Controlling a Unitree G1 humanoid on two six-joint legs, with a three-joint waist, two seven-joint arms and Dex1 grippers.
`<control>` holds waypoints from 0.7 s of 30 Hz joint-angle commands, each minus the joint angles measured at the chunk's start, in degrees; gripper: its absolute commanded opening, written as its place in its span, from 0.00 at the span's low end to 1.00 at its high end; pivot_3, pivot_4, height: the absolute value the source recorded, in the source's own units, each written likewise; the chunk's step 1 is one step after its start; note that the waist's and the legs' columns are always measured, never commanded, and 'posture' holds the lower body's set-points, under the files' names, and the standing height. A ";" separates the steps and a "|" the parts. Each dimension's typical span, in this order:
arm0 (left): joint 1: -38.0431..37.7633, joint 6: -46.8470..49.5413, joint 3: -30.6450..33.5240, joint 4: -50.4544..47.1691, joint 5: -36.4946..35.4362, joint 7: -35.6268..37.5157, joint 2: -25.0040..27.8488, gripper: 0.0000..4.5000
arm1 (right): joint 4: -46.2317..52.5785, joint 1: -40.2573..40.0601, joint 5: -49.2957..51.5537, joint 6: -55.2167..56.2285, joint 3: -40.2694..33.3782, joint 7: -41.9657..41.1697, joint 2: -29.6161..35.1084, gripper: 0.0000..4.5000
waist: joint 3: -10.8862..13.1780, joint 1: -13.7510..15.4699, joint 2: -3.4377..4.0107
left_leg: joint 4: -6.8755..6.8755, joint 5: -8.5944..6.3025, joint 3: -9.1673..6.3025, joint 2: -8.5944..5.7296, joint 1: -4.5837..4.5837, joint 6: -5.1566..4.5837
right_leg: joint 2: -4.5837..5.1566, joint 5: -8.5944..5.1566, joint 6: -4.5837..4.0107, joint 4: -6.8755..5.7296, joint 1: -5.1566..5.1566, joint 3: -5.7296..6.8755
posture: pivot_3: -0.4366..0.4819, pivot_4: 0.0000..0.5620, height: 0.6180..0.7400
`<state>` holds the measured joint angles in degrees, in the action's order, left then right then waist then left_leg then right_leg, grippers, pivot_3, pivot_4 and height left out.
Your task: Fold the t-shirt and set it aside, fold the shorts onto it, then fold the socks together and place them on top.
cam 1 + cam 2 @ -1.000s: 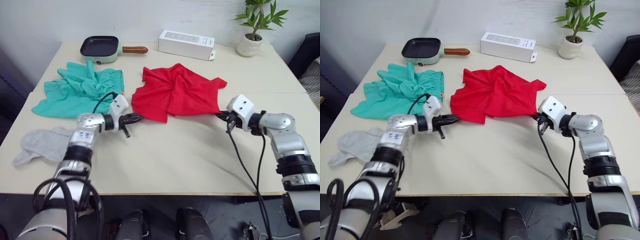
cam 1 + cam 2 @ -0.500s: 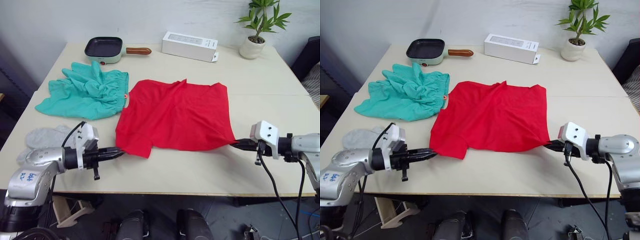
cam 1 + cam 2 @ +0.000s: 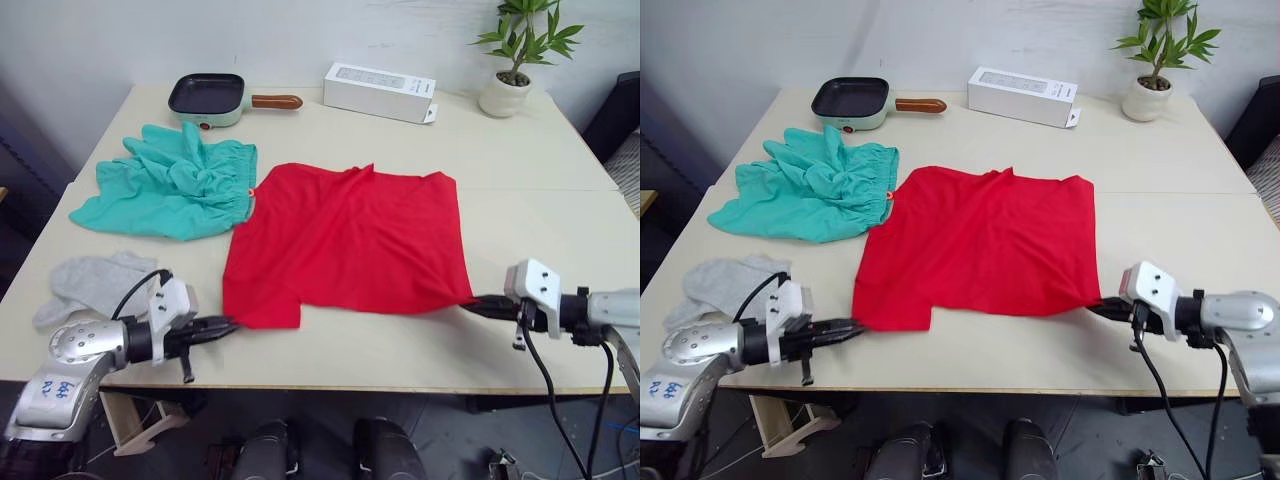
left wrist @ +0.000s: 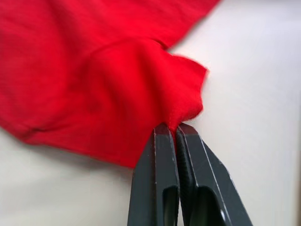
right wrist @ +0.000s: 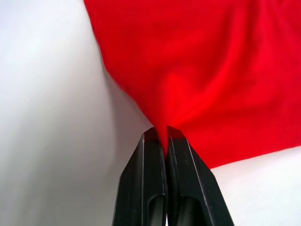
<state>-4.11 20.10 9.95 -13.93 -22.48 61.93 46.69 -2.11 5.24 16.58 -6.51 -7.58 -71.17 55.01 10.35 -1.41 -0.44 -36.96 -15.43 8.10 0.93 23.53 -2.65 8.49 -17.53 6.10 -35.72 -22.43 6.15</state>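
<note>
Socks (image 3: 92,283) lie loose at my far left, shorts (image 3: 170,182) crumpled beyond them; neither folded. My left gripper (image 3: 226,326) is clamped on the t-shirt (image 3: 350,235), spread flat mid-table, unfolded; my right gripper (image 3: 472,301) pinches its opposite corner. Far pan (image 3: 205,95) looks empty, though I can't be sure.

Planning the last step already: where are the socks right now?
In the head views, the socks lie at the table's near-left corner, in front of the shorts and just behind the left gripper.
</note>
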 commanded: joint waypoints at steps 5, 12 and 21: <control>-10.70 5.95 4.74 -9.95 -6.74 7.00 7.38 0.00 | 3.84 -12.79 1.70 -4.97 -4.29 -7.92 9.26 0.01 | 0.01 0.08 0.01 | -0.05 -0.13 0.00 0.01 -0.01 -0.11 | 0.07 -0.02 -0.03 0.11 0.05 0.01 | 0.48 0.27 1.00; -0.48 11.28 4.38 -8.59 -11.42 4.75 8.04 0.00 | 3.11 -8.40 5.15 -11.09 -4.98 -9.96 12.18 0.01 | 0.05 0.07 0.09 | -0.04 -0.28 0.04 0.20 -0.21 -0.32 | 0.04 -0.14 -0.26 0.30 0.24 0.15 | 0.48 0.27 1.00; 55.00 -8.58 -5.19 33.36 8.07 -15.63 -3.87 0.00 | -25.80 45.16 -1.03 -3.83 -0.28 5.14 2.26 0.01 | 0.32 0.05 0.12 | -0.26 0.35 0.32 0.09 0.05 -0.25 | -0.05 0.21 0.12 -0.23 -0.18 0.49 | 0.48 0.27 1.00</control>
<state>42.74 21.29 5.07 8.30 -21.76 54.93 43.67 -19.76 41.70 19.59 -15.90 -7.58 -73.97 59.07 10.67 -1.36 -0.32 -37.21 -15.09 8.56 1.02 23.54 -2.89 8.36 -17.32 6.22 -35.95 -22.61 6.86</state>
